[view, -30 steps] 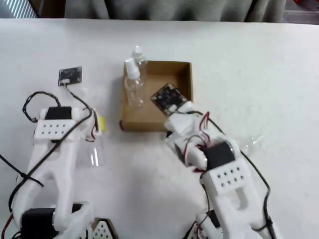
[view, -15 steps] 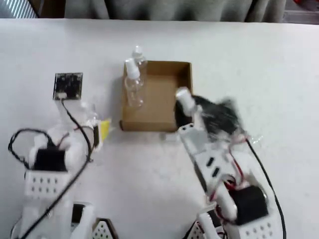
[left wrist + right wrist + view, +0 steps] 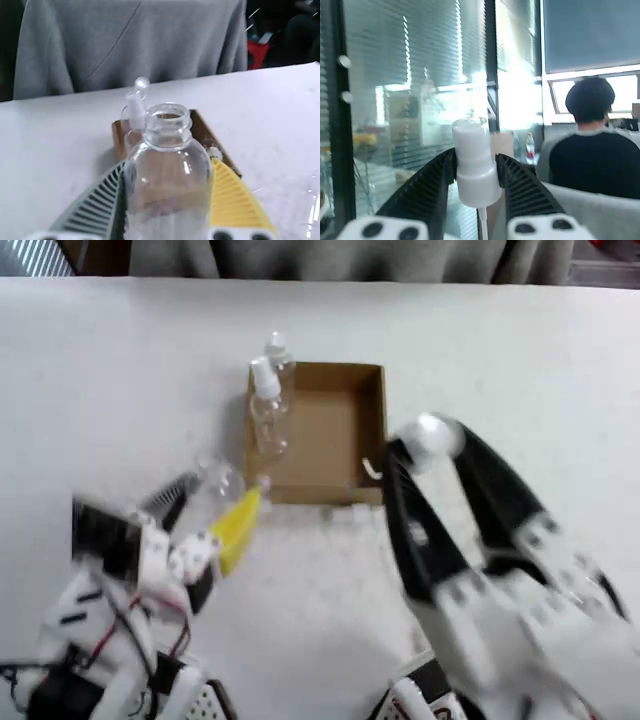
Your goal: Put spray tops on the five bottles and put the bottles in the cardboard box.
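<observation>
Left arm (image 3: 70, 615), lower left of high view: white printed shell showing, red and black wires (image 3: 112, 642) looping across it, dark square module (image 3: 105, 530) sitting on wrist. Left gripper (image 3: 218, 483) wearing yellow ribbed finger (image 3: 232, 205) and grey ribbed finger (image 3: 95, 212). Right arm (image 3: 520, 630), lower right: white body blurring, possibly showing rows of small holes. Right gripper (image 3: 428, 440) showing black ribbed fingers (image 3: 427, 192), white base, dark screw holes (image 3: 385, 231).

Capped bottles (image 3: 268, 412) line the cardboard box's (image 3: 335, 435) left edge; the rest is open.
</observation>
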You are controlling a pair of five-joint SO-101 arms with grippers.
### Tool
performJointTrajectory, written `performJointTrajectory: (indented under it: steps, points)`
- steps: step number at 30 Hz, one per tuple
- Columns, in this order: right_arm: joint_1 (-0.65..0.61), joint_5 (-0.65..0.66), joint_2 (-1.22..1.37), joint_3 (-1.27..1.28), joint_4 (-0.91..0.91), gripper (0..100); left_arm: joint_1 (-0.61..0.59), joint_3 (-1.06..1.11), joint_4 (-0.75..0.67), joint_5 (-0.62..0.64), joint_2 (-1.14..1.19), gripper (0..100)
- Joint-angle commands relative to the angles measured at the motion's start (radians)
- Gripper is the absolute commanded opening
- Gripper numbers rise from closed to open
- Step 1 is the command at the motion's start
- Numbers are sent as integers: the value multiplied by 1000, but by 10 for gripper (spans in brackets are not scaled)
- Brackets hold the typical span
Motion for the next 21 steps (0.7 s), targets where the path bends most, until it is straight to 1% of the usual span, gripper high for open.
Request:
performJointTrajectory:
  steps: [1, 4, 6, 12, 14, 17, 21]
  points:
    - [-64, -3, 16, -71, -87, 16, 104, 35, -6, -14, -122, 21]
    - [-93, -11, 44, -69, -96, 16, 170, 66, -5, -14, -197, 21]
    - [-127, -12, 68, -64, -93, 16, 186, 77, 2, -14, -197, 21]
    - [-278, -12, 162, -72, -101, 16, 193, 133, 2, -15, -197, 21]
    - [-308, -12, 185, -71, -101, 16, 193, 143, 3, -51, -197, 20]
    - [-326, -12, 213, -64, -99, 16, 193, 152, 3, -110, -197, 20]
    - [-328, -12, 249, -64, -96, 16, 193, 152, 3, -114, -197, 20]
